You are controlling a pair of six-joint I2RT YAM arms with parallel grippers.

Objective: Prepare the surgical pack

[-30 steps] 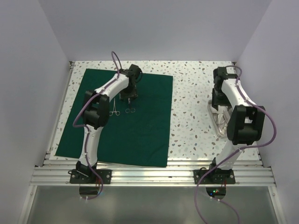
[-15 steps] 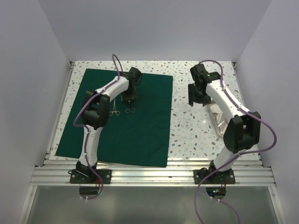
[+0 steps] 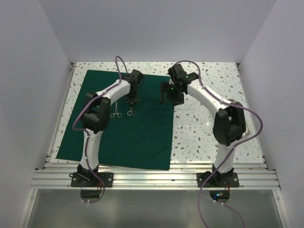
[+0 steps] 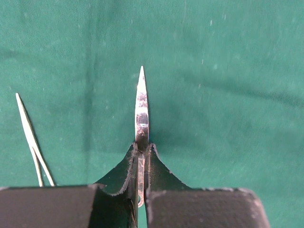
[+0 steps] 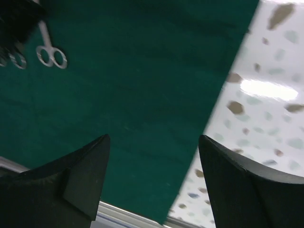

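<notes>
Arms from the top camera: the left one is stretched forward over the surgical pack (image 3: 142, 137), a flat, matte dark green cloth spread square on the left half of the speckled table (image 3: 204, 128). The left gripper (image 3: 131, 100) points down at its far part. The right arm bends across from its side, with the right gripper (image 3: 165, 99) hanging over the cloth's far right edge. Left wrist cam: the black fingers are clamped tight on shiny steel scissors (image 4: 141, 109), with the pointed blade poking out ahead over the cloth. Thin forceps (image 4: 31, 137) lie just to the left. Right wrist cam: the chunky black fingers (image 5: 80, 185) are spread wide with nothing between them. Green cloth fills the space below, glossy terrazzo sits off to the right, and the scissor rings show in the top-left corner.
</notes>
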